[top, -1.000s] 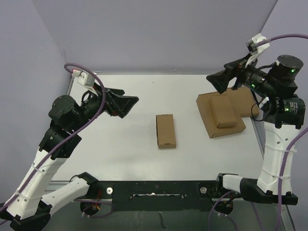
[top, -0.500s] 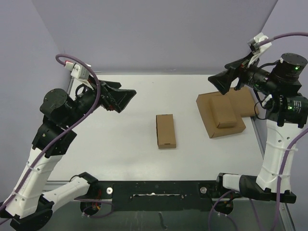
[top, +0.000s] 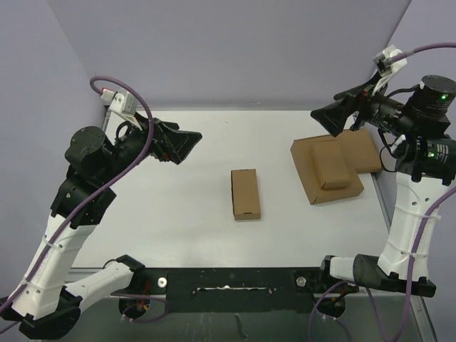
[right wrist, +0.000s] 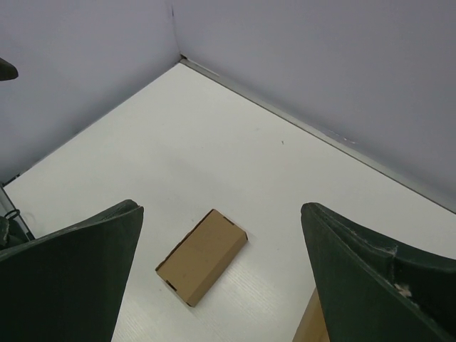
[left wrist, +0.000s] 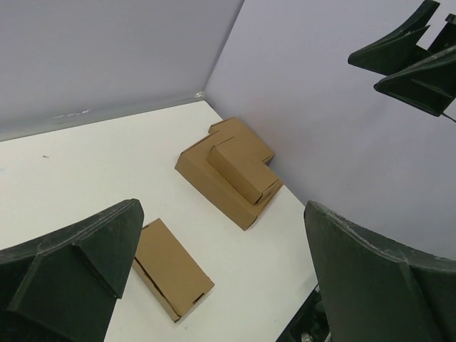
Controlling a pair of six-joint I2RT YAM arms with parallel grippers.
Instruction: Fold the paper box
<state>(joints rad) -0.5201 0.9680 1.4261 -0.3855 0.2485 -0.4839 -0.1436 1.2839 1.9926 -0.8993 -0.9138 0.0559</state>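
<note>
L gripper (top: 191,148) hangs in the air over the left-rear part of the white table (top: 164,206), well above the surface; jaws spread as wide as they go; nothing between them, touching nothing. In the L wrist view its two dark fingers (left wrist: 71,274) sit at either side of the pic w/ a broad gap; bare table and cardboard show through it.

R gripper (top: 322,123) is also up in the air, at the right-rear, above the far edge of the cardboard stack; jaws fully spread too; grips nothing, no contact w/ anything. In the R wrist view its fingers stand far apart w/ table between them.

The paper box (top: 246,194) lies flat on the table approx. in the middle, between the two arms and well apart from both grippers; it's closed up into a narrow rectangular brown box, long side running near-to-far; small dark slits show at its near end.

Over to the right: flat cardboard slab (top: 308,178) on the table w/ a squat brown box (top: 330,167) on top; another flat brown piece (top: 365,151) sticks out behind and to the right, partly under them; can't tell if it's separate. That stack sits well apart from the paper box.
</note>
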